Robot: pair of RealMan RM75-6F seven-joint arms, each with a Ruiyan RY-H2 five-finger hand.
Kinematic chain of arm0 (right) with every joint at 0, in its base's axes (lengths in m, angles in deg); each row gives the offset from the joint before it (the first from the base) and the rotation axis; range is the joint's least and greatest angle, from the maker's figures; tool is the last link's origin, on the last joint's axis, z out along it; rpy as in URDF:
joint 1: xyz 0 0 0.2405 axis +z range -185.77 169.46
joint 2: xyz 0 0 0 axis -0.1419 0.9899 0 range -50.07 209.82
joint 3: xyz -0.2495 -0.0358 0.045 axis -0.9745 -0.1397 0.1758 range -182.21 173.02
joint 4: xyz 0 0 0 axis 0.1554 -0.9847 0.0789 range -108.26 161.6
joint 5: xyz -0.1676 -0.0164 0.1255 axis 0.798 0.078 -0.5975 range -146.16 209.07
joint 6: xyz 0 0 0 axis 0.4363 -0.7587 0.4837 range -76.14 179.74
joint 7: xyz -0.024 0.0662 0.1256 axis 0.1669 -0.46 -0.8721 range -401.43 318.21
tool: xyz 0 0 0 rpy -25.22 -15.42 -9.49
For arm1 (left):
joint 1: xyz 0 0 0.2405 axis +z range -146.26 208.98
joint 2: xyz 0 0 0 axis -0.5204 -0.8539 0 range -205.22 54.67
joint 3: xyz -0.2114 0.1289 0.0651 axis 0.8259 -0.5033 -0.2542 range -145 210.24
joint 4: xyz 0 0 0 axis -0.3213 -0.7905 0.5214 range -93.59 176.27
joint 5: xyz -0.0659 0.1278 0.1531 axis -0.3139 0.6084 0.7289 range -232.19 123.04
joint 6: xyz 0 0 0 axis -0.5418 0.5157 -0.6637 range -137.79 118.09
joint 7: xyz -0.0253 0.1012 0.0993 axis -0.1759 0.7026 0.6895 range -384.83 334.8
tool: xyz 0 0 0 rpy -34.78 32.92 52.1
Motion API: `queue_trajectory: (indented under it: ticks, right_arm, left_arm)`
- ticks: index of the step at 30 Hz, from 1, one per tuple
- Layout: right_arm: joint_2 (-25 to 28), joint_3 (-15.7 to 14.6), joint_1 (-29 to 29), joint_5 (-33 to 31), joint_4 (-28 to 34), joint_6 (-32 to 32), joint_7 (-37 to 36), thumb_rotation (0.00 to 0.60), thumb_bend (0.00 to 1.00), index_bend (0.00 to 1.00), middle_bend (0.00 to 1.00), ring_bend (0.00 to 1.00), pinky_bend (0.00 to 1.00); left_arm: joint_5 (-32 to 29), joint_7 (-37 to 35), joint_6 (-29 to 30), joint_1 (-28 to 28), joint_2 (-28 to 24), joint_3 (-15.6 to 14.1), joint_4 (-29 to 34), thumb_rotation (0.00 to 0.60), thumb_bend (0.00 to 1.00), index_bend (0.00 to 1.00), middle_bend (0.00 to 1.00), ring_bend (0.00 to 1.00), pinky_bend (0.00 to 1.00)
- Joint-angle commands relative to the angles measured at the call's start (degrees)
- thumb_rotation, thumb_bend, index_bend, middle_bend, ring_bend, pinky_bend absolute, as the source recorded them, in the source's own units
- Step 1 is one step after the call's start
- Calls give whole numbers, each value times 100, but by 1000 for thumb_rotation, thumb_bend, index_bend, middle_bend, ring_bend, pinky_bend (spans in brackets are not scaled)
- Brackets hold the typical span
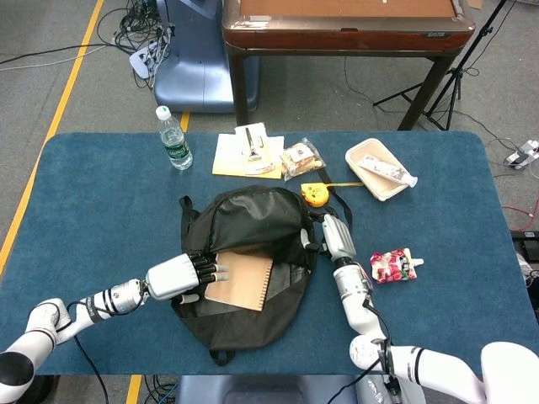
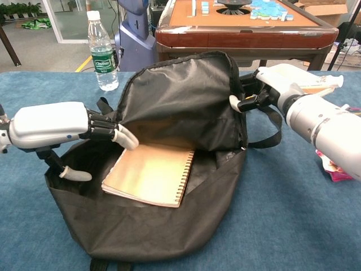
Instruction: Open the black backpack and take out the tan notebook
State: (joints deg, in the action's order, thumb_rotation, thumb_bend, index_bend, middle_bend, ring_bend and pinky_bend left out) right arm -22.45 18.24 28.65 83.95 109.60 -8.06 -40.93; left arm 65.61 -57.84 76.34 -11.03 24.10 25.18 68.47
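Observation:
The black backpack point(image 1: 253, 220) point(image 2: 180, 101) lies open in the middle of the blue table, its flap raised. Inside it lies the tan spiral notebook point(image 1: 240, 282) point(image 2: 151, 175). My left hand point(image 1: 181, 276) point(image 2: 56, 127) is at the bag's left rim, its fingers reaching over the notebook's left edge and its thumb hanging below, nothing gripped. My right hand point(image 1: 334, 237) point(image 2: 271, 90) pinches the bag's flap edge on the right side and holds it up.
At the back stand a water bottle point(image 1: 173, 139) point(image 2: 101, 53), papers point(image 1: 248, 151), a snack packet point(image 1: 301, 158), a yellow tape measure point(image 1: 315, 194) and a white tray point(image 1: 379, 168). A red pouch point(image 1: 392, 265) lies right of the bag. A brown table point(image 1: 345, 21) stands beyond.

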Motion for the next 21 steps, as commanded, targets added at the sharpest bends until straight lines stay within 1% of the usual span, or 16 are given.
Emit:
queue_trajectory:
  ticks: [1,6,13,21]
  right_arm:
    - [0,25,18,-56,18,5,30,600,581,790,466,313,77]
    - [-2,38,39,-137,40,19,68,600,580,790,465,313,77]
    - [-11,24,53,-190,79,16,101,600,579,790,465,312,77]
    - [2,1,47,-210,74,18,96,600,578,790,464,311,77]
  left_arm:
    - [-94,19,158,-28,314,-174,-548,600,165,120,129,173,298]
    - [-225,74,161,-15,518,-284,-933,600,142,74,64,115,248]
    - [-382,181,50,-64,767,-436,-1322,600,142,57,46,99,241]
    - [-587,90,-78,-46,900,-549,-1460,600,142,51,39,92,237]
